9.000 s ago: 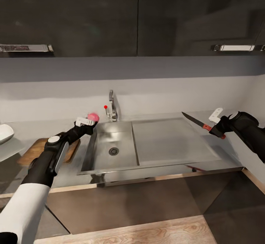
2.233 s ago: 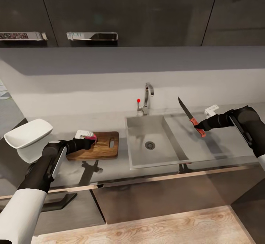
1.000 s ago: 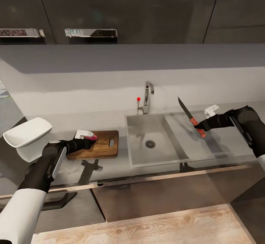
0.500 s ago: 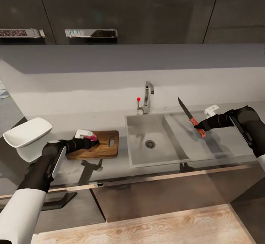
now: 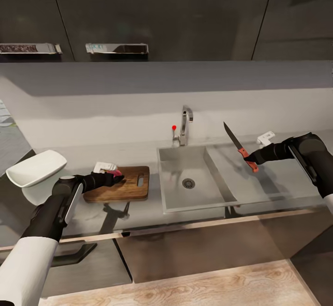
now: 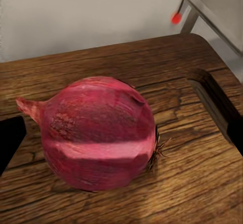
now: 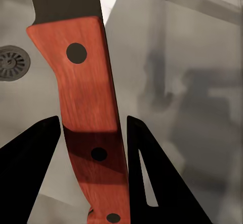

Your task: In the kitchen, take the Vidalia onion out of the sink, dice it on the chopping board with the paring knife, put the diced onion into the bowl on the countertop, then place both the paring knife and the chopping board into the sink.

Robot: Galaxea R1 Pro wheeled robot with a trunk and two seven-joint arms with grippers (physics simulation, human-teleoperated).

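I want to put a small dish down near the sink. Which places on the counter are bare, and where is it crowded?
Bare: the sink's flat drainboard to the right of the basin, under the paring knife held up by the right gripper, and the countertop strip behind the chopping board. Crowded: the board, with the onion and left gripper, bowl beside.

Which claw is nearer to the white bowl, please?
Left. The left claw is over the chopping board beside the bowl; the right claw holds the knife beyond the sink.
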